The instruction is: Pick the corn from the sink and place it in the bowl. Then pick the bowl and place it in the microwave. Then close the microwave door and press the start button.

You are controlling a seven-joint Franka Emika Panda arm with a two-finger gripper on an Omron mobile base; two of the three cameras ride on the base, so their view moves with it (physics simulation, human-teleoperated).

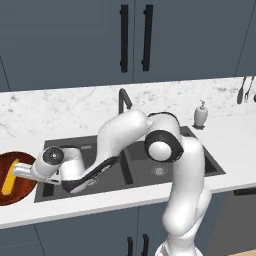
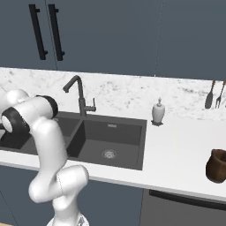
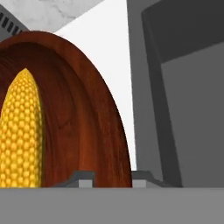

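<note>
Nearest the lens in the hand view: two small dark tips of the claw (image 3: 113, 177) at the bottom edge, straddling the right rim of the bowl (image 3: 94, 131), one tip inside the rim and one outside; whether pinching it or merely spread around it, cannot tell. Glossy reddish-brown wood curving up across the left half, with the corn (image 3: 22, 131) lying inside, its pointed end toward the upper left. White counter (image 3: 107, 48) beyond the rim, then the dark grey sink (image 3: 183, 100) along the right side.

In the left base view, bowl at the far left edge on the counter, just beside the sink, corn resting in it as a yellow strip. White arm (image 1: 150, 145) bent low across the left basin, wrist reaching toward the bowl. Tall dark faucet (image 1: 123, 99) behind, soap dispenser (image 1: 200, 114) at centre right.

In the right base view, brown jar (image 2: 217, 166) at lower right.
</note>
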